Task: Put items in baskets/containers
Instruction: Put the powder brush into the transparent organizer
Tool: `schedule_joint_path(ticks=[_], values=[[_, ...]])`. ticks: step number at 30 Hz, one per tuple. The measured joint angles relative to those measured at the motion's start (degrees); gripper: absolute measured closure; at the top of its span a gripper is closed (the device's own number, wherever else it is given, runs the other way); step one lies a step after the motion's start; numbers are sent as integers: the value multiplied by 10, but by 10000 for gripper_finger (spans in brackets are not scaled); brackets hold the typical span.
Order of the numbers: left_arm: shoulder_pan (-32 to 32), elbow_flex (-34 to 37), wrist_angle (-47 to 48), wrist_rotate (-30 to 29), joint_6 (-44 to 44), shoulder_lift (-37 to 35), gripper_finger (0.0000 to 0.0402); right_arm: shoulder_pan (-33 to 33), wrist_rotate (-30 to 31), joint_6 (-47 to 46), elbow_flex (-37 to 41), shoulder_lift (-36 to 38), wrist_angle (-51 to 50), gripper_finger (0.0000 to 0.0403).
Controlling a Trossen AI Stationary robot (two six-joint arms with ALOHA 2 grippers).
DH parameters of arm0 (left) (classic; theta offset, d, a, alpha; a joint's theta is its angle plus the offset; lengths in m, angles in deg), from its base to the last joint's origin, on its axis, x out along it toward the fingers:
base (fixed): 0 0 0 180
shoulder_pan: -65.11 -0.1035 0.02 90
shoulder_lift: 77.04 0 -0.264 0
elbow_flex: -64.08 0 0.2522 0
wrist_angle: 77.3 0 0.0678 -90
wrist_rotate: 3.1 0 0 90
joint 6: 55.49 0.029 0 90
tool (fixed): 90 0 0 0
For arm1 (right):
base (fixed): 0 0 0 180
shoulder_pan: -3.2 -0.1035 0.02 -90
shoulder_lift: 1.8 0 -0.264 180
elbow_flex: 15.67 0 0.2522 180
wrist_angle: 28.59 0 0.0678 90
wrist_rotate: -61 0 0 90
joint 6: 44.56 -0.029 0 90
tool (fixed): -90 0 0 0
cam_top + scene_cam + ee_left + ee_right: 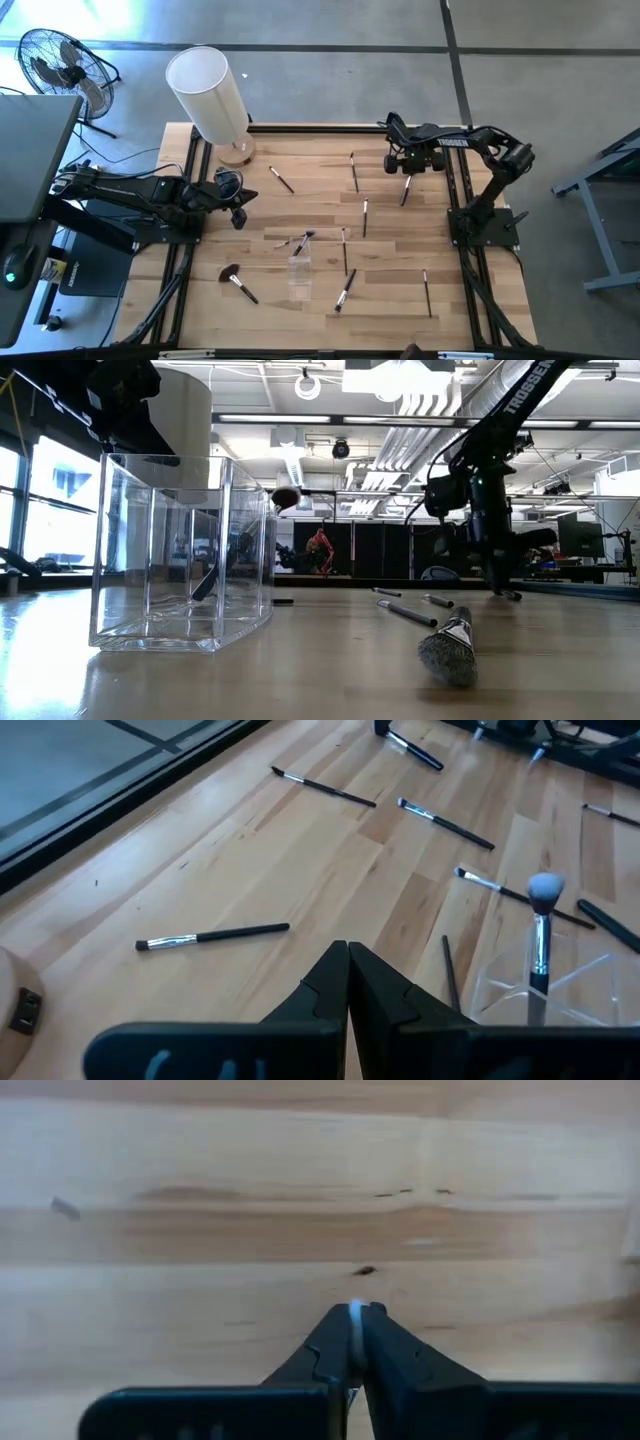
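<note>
1. Nearest the low camera lies a brush with a silvery ferrule, its bristle end facing the lens, flat on the wooden bench.
2. Largest on the bench is a white cylinder on a wooden base, standing at the far left corner.
3. Next in size come the two dark arms. The left arm reaches in from the left edge, and the left hand hovers over the boards well short of the middle. Its fingers are pressed together with nothing between them.
4. The right arm bends in from the right edge to the far side of the bench. The right hand is clamped on a thin brush that hangs down from it; the right wrist view shows the pale ferrule pinched between the closed fingers.
5. A clear cup stands near the middle of the bench, close to the low camera and hardly visible from above. One brush with a pale fluffy tip leans inside it, head up.
6. A wide-headed fluffy brush lies near the front left, apart from the cup.
7. Thin brushes are scattered loose: one near the cylinder's base, one at the far middle, one at centre, one just right of the cup, and one toward the front right.
</note>
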Motion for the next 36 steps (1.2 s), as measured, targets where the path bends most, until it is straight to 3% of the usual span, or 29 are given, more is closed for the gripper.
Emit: schedule_joint_path(ticks=[5,10,15,20,23,27,33,36], values=[[0,0,-3,-16,21,0,402,-55,-36,24,0,52,24,396],[0,0,-5,-14,31,0,402,-142,-4,-11,0,153,41,397],[0,0,-5,-2,31,0,402,-270,68,-40,0,262,97,399],[0,0,-5,-2,58,0,402,-426,187,63,-1,305,271,400],[0,0,-6,-1,83,0,402,-510,260,165,-1,283,409,400],[0,0,-7,0,92,0,402,-591,317,249,-2,198,595,400],[0,0,-7,37,114,0,402,-631,262,445,-2,15,931,400],[0,0,-8,52,121,0,402,-630,259,456,-8,-61,1032,400]])
